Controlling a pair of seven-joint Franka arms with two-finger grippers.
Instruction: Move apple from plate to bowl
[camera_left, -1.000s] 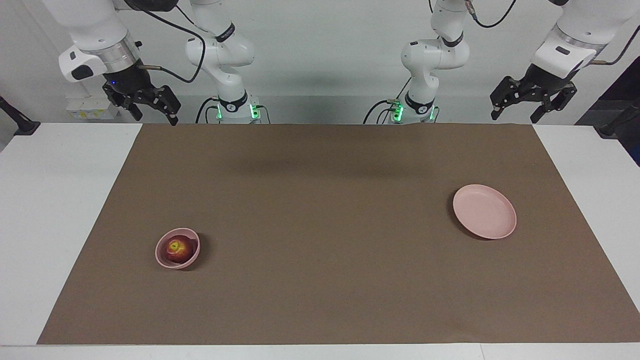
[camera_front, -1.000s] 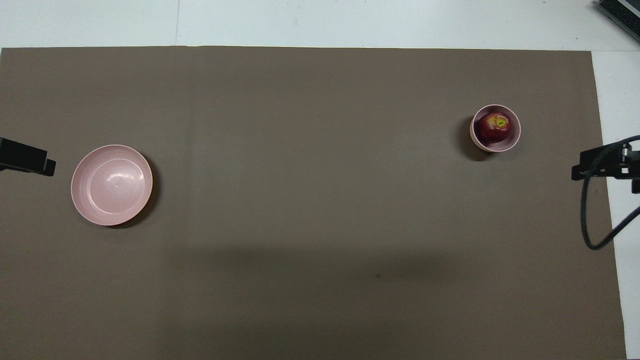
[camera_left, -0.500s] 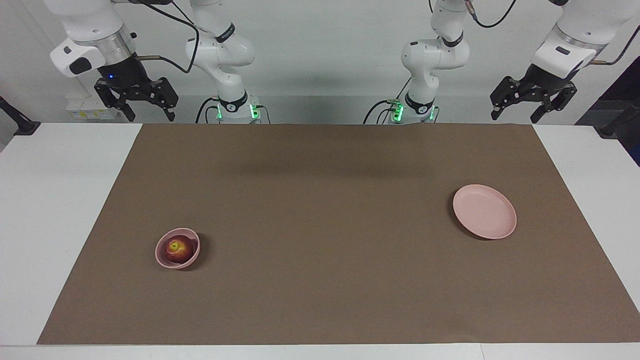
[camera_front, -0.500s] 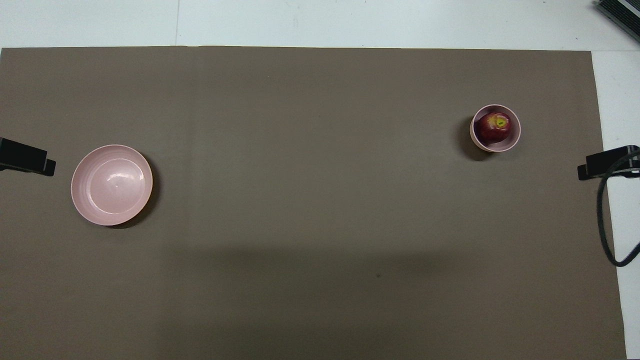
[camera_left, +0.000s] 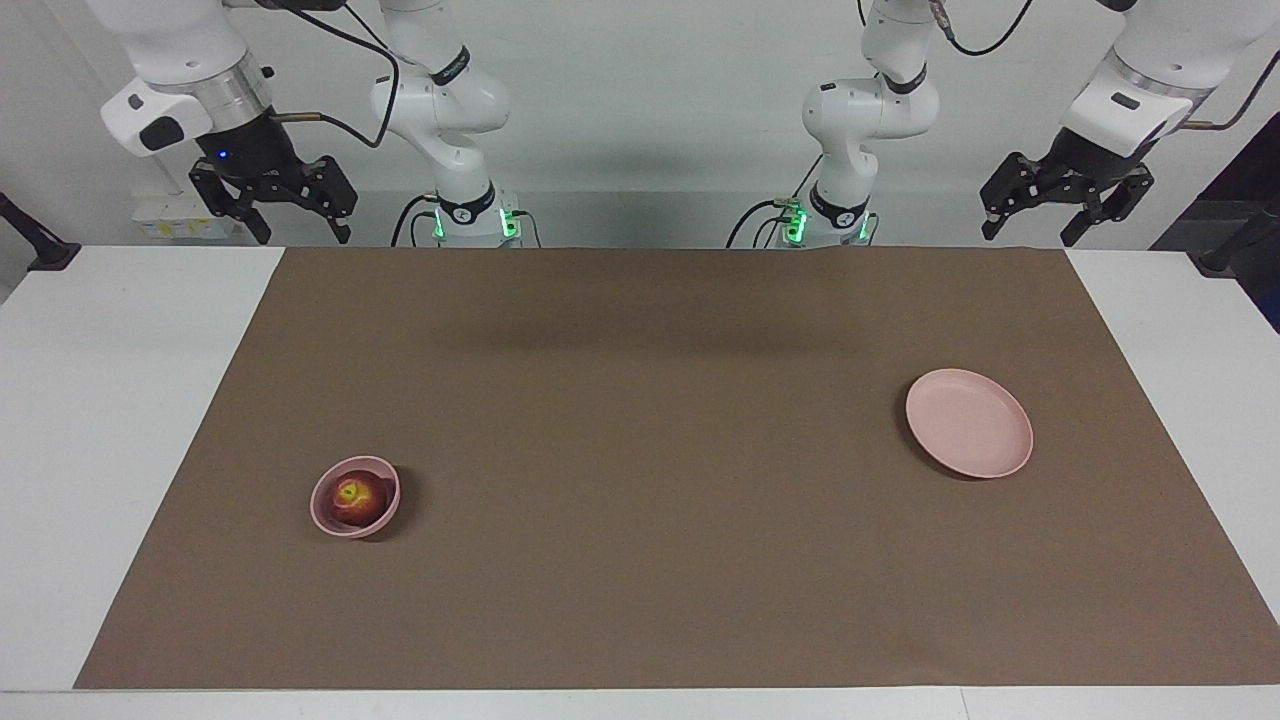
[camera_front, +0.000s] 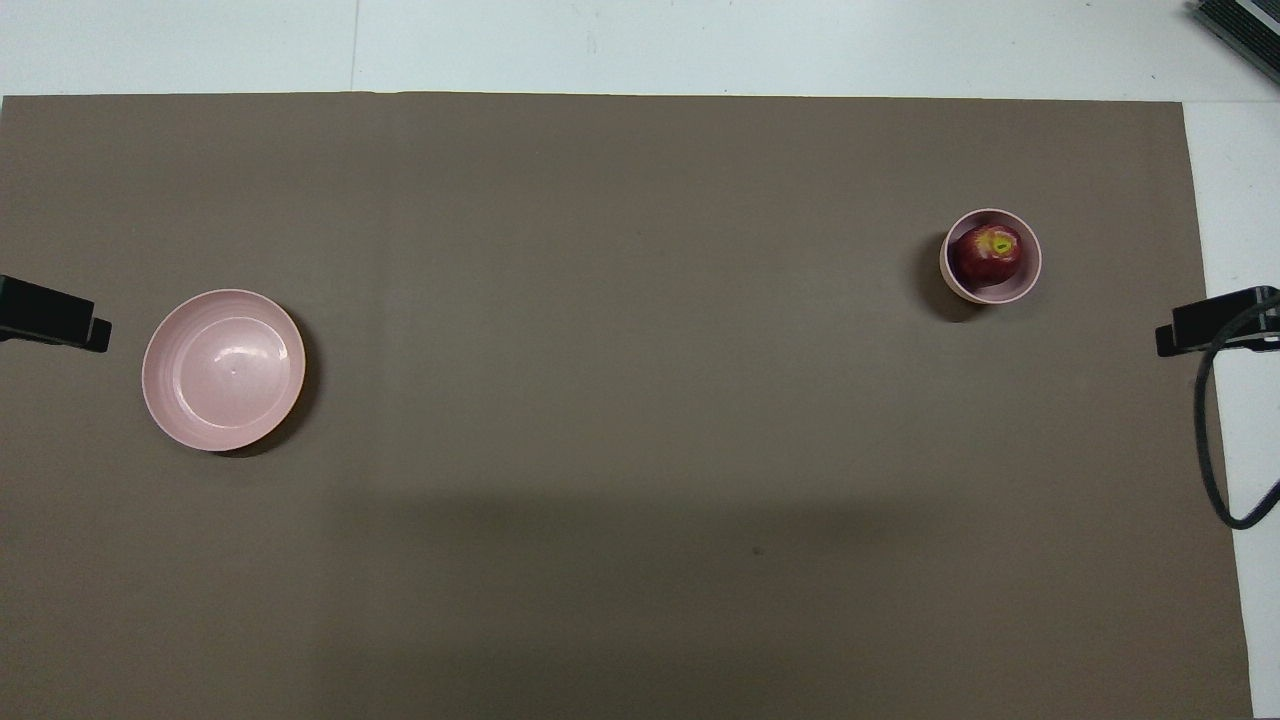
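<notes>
Apple (camera_left: 351, 496): you've got it sitting inside the bowl (camera_left: 326, 517), well below and clear of the right gripper (camera_left: 281, 213)
Plate (camera_left: 968, 422): bare, well clear of the left gripper (camera_left: 1063, 213)
Right gripper: raised at its end of the table, jaws spread wide, holding nothing
Left gripper: raised too, waiting, jaws apparently wide and empty
Progress: your transfer looks done; nothing left but parking the arms

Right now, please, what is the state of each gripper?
Left gripper: open, holding nothing, raised at its own end of the table.
Right gripper: open, holding nothing, raised at its own end.
</notes>
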